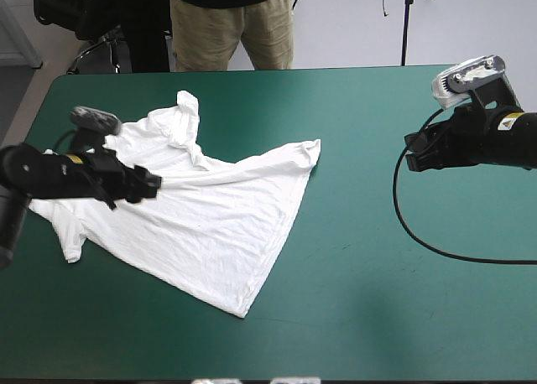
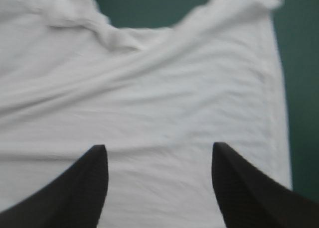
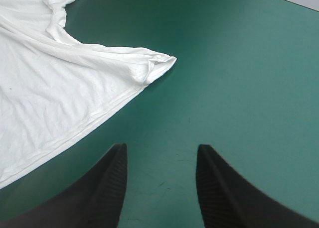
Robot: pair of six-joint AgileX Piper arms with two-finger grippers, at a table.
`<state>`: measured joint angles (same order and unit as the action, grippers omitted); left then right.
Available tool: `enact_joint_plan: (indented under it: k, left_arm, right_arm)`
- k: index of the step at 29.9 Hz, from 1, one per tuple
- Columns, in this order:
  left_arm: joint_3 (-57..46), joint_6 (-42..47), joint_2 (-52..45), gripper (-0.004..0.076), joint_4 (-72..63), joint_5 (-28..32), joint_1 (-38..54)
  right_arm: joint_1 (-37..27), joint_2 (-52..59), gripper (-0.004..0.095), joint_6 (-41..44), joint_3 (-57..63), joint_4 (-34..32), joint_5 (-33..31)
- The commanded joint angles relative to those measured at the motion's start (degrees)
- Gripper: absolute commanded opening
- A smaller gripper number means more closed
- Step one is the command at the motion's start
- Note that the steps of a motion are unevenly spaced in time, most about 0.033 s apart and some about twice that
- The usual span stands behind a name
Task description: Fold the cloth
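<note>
The white T-shirt (image 1: 210, 216) lies on the left half of the teal-green surface (image 1: 394, 308). It is opened out but not flat. Long wrinkles run across it, the far part is bunched into a lump (image 1: 186, 116), and one corner (image 3: 159, 63) is rolled over on itself. A sleeve (image 1: 71, 241) sticks out toward the left edge of the surface. The left pincer (image 2: 157, 148) is right over the middle of the shirt, well above the cloth. Its two black fingers are apart and hold nothing. The right pincer (image 3: 160, 147) is apart and empty too. It is over bare cover, near the rolled corner but not touching the shirt. A few things could go wrong from here. If the left pincer goes straight down and bites, it may grab a fat pinch from the middle and not an edge, and the shirt would then lift like a tent and crumple more. If it pulls alone while the right pincer is off the cloth, the whole shirt may slide and twist, because nothing holds the other side. If the fold starts before the lump and the rolled corner are smoothed, those bumps will get trapped inside and the fold will come out crooked. The sleeve could also drag toward the left edge and hang off.
</note>
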<state>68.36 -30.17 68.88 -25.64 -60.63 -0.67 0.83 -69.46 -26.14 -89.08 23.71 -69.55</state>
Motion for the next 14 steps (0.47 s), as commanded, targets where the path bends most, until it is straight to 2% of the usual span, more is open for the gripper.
enact_joint_plan:
  k: [1, 5, 8, 11, 14]
  left_arm:
    - [-6.3, -1.6, -5.2, 0.0439, -1.6, 0.2, -10.6]
    - [-13.5, -1.4, -5.9, 0.0439, 0.9, 1.2, -23.3]
    - [-17.2, -1.4, -5.2, 0.0439, 3.0, 4.9, -32.6]
    - [-19.4, -0.8, -3.5, 0.0439, 7.8, 7.6, -39.9]
    - [-19.8, 1.7, -1.0, 0.0439, 14.5, 7.7, -44.5]
  right_arm:
    - [-0.1, 1.2, 0.0414, 0.2, -1.4, 1.4, 3.0]
    - [-0.1, 1.2, 0.0414, 0.3, -1.4, 3.5, 3.8]
    - [-0.1, 1.2, 0.0414, 0.3, -1.4, 5.5, 3.8]
    - [-0.1, 1.2, 0.0414, 0.3, -1.4, 5.6, 3.8]
    - [-0.1, 1.2, 0.0414, 0.3, -1.4, 5.6, 3.6]
